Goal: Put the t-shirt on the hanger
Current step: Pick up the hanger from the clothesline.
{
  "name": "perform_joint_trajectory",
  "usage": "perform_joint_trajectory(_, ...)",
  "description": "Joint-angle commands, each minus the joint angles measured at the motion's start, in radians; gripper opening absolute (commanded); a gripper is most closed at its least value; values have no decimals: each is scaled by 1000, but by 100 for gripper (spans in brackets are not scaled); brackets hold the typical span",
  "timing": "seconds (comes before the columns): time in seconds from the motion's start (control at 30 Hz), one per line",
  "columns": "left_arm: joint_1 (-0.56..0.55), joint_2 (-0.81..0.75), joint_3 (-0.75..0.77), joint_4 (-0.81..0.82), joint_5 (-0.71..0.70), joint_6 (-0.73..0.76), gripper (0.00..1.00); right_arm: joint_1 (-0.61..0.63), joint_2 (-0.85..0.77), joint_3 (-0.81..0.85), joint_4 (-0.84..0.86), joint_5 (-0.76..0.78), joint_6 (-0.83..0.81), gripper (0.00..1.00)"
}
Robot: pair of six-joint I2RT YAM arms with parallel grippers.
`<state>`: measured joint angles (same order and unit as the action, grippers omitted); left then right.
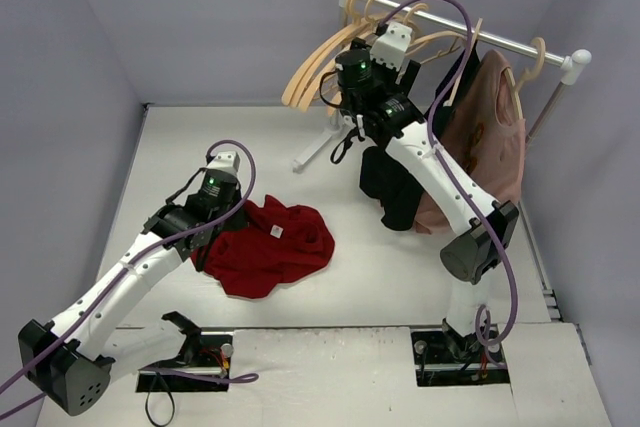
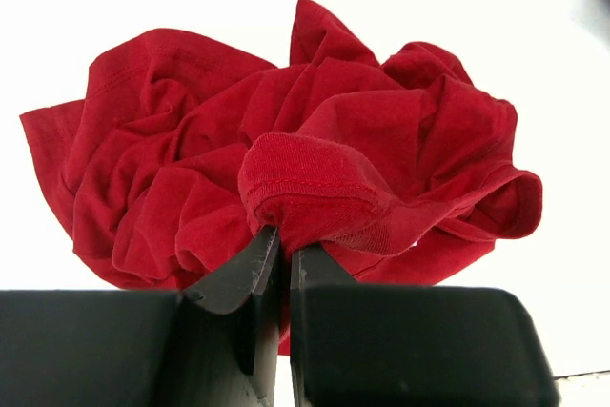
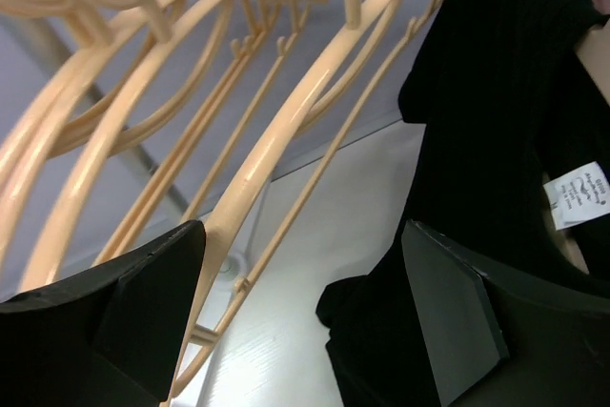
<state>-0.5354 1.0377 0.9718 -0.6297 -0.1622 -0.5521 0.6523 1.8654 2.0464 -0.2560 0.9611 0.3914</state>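
The dark red t-shirt (image 1: 275, 247) lies crumpled on the white table, its white tag (image 1: 278, 231) facing up. My left gripper (image 1: 210, 239) is at the shirt's left edge. In the left wrist view it (image 2: 282, 235) is shut on a ribbed fold of the t-shirt (image 2: 315, 169). My right gripper (image 1: 338, 82) is raised at the rack, open and empty. In the right wrist view it (image 3: 305, 235) has a pale wood hanger (image 3: 286, 131) against the left finger (image 3: 124, 302), its arm running between the jaws. Several identical hangers (image 1: 320, 62) hang on the rail.
A white clothes rail (image 1: 500, 42) stands at the back right. It holds a black garment (image 1: 385, 182), seen close in the right wrist view (image 3: 496, 140), and a dusty pink printed shirt (image 1: 490, 137). The rack's foot (image 1: 310, 155) rests on the table.
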Motion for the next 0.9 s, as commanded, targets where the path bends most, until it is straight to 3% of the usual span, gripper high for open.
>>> perform_joint_trajectory(0.0, 6, -27, 8, 19, -16, 17, 0, -26, -28, 14, 47, 45, 39, 80)
perform_joint_trajectory(0.27, 6, -12, 12, 20, -10, 31, 0, -54, -123, -147, 47, 39, 47, 78)
perform_joint_trajectory(0.67, 6, 35, 47, 23, -6, 57, 0, -63, -239, -241, 47, 36, -22, 72)
perform_joint_trajectory(0.87, 6, 48, 62, 23, -8, 69, 0, -58, -281, -187, 54, -117, -11, 73)
